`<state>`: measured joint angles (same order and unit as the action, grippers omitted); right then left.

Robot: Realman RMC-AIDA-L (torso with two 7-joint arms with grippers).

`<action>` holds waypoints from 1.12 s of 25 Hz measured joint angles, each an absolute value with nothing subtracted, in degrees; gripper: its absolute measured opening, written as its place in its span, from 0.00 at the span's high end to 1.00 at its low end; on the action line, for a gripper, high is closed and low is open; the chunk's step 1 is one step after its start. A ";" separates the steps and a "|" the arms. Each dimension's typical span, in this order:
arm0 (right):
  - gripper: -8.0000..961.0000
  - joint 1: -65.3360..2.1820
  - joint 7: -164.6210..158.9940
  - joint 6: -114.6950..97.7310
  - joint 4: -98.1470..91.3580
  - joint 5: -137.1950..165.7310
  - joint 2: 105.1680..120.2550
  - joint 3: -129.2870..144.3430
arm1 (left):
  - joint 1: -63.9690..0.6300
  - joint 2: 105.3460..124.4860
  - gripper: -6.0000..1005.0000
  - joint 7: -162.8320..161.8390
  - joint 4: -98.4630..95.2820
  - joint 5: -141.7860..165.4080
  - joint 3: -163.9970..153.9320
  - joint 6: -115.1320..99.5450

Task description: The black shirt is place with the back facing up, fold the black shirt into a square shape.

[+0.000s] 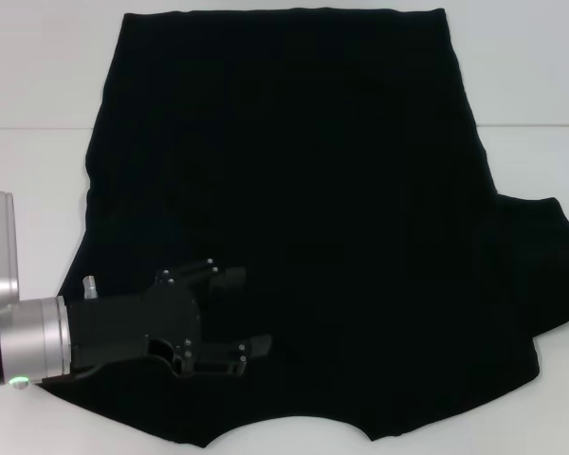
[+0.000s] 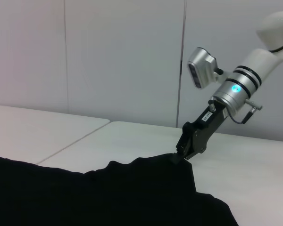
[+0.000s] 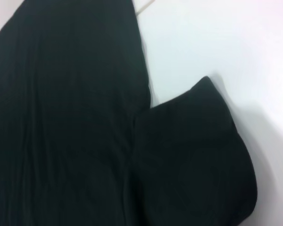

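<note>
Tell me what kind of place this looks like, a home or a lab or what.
Probably a lab or test room, not a home. The black shirt lies spread on a plain white table, bare pale wall panels stand behind, and the left gripper and right gripper work over it.

The left gripper [image 1: 242, 308] reaches in from the left edge of the head view on its silver wrist, lying low and nearly level, its two black fingers spread apart and pointing toward the robot's right. The right gripper [image 2: 181, 157] shows only in the left wrist view: its white arm slants down from the upper corner, with a lit blue ring at the wrist. Its black fingers point downward and are pinched together at the tips on the shirt [image 2: 132, 193].
</note>
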<state>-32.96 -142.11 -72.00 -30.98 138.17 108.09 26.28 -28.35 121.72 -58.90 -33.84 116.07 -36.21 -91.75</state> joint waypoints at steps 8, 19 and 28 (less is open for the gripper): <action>0.97 -31.21 -137.49 -72.74 -31.28 137.55 107.94 23.11 | -28.23 121.89 0.08 -59.68 -33.83 115.90 -36.21 -92.18; 0.97 -31.29 -134.87 -69.66 -33.13 137.32 108.06 22.91 | -28.21 122.34 0.08 -60.41 -33.69 115.83 -36.55 -92.63; 0.97 -34.63 -132.09 -66.79 -32.73 137.34 109.63 23.79 | -28.22 122.35 0.08 -60.58 -33.19 115.83 -36.31 -92.64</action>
<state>-34.63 -132.09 -66.79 -32.73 137.34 109.63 23.79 -28.22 122.35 -60.58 -33.19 115.83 -36.31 -92.64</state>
